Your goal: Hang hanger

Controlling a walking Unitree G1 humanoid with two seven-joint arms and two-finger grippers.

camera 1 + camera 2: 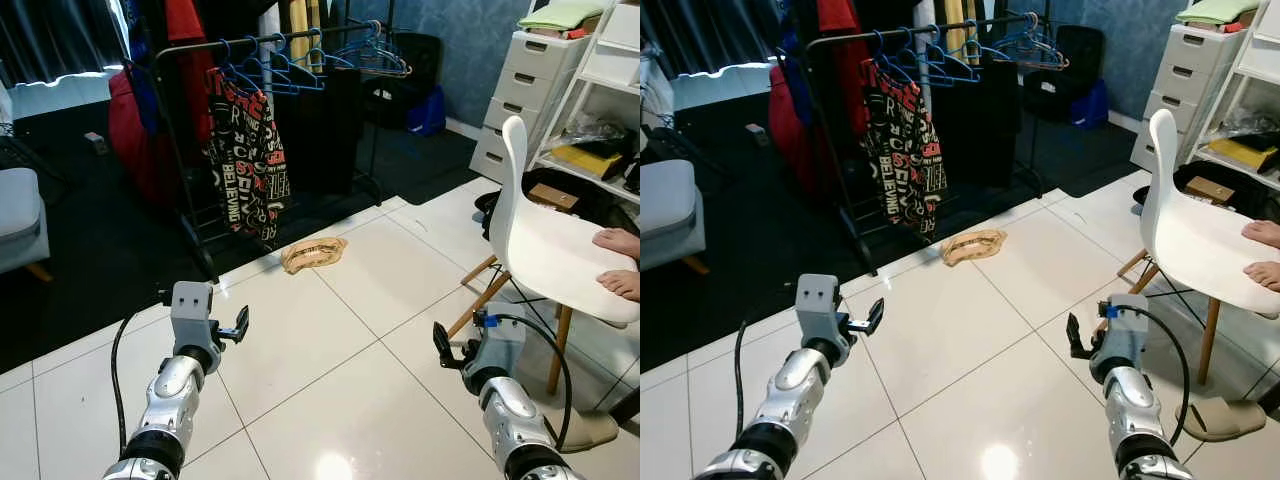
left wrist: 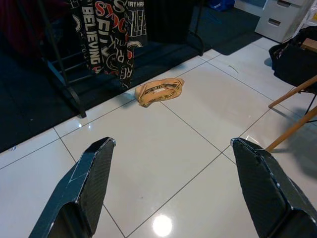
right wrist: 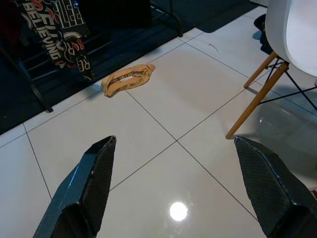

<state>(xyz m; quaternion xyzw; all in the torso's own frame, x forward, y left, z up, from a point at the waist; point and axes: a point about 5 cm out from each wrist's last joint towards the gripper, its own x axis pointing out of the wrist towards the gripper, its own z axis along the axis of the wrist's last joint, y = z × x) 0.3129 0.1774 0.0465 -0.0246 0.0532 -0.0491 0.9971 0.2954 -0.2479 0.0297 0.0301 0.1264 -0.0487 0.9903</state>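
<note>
**Hang hanger: barely begun, nothing in hand**

Nothing picked up yet. No loose hanger spotted on floor; blue hangers already up on black clothes rack, far side of tiles, well ahead. So pick, carry and hang all left, by the look of it.

Left to right:
- Left gripper raised low over white tiles, forearm angled fwd, fingers spread wide, empty.
- Printed black garment on rack, upper mid.
- Tan cloth item crumpled on tile at carpet edge, just below rack; not a hanger as far as can be told.
- Right gripper same pose, spread wide, empty, beside wooden chair leg.
- White chair far right, a person's bare feet resting on seat.
</note>
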